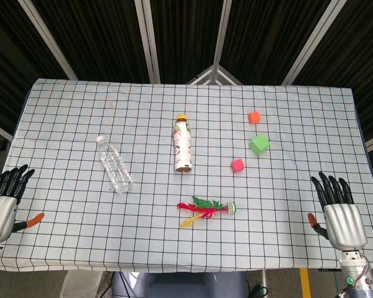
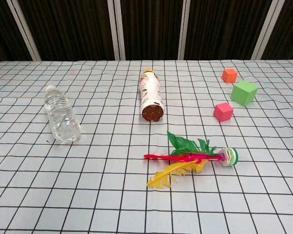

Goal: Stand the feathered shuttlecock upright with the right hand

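The feathered shuttlecock (image 1: 207, 208) lies on its side near the table's front middle, its red, green and yellow feathers pointing left and its round green-white base (image 1: 231, 208) to the right. The chest view shows the shuttlecock (image 2: 190, 160) flat on the checked cloth. My right hand (image 1: 339, 208) rests at the front right edge, fingers extended and apart, holding nothing, well right of the shuttlecock. My left hand (image 1: 5, 203) sits at the front left edge, also empty with fingers spread. Neither hand shows in the chest view.
A clear water bottle (image 1: 114, 164) lies left of centre. A labelled bottle with an orange cap (image 1: 183, 144) lies at the middle. A pink cube (image 1: 237, 165), a green cube (image 1: 258, 144) and an orange cube (image 1: 254, 117) stand on the right.
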